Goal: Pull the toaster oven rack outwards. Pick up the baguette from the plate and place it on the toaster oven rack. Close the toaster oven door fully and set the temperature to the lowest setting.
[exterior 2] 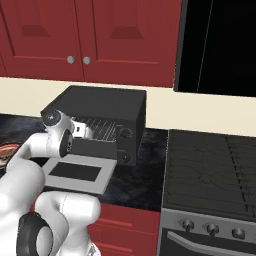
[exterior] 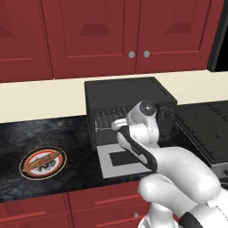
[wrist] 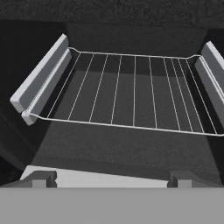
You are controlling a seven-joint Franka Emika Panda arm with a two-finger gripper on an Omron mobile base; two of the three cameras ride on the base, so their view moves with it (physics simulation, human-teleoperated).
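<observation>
The black toaster oven [exterior: 129, 95] stands on the counter. Its grey door [exterior: 121, 159] lies open and flat in front of it. The silver wire rack [wrist: 131, 94] sits inside the cavity on its side rails, its front bar level with the rail ends. My gripper [wrist: 111, 179] hovers open just in front of the cavity mouth, above the door [wrist: 105, 176], holding nothing; its fingertips [wrist: 40, 178] are short of the rack. The baguette [exterior: 41, 161] lies on the red-rimmed plate [exterior: 26, 173], left of the oven. The oven's knobs [exterior 2: 125, 133] are on its right panel.
A black stovetop [exterior 2: 215, 165] lies right of the oven, with its own knobs [exterior 2: 212, 229] on the front. Red cabinets [exterior: 102, 31] hang above the cream backsplash. The dark counter [exterior: 67, 133] runs between plate and oven. My arm [exterior: 147, 147] reaches over the open door.
</observation>
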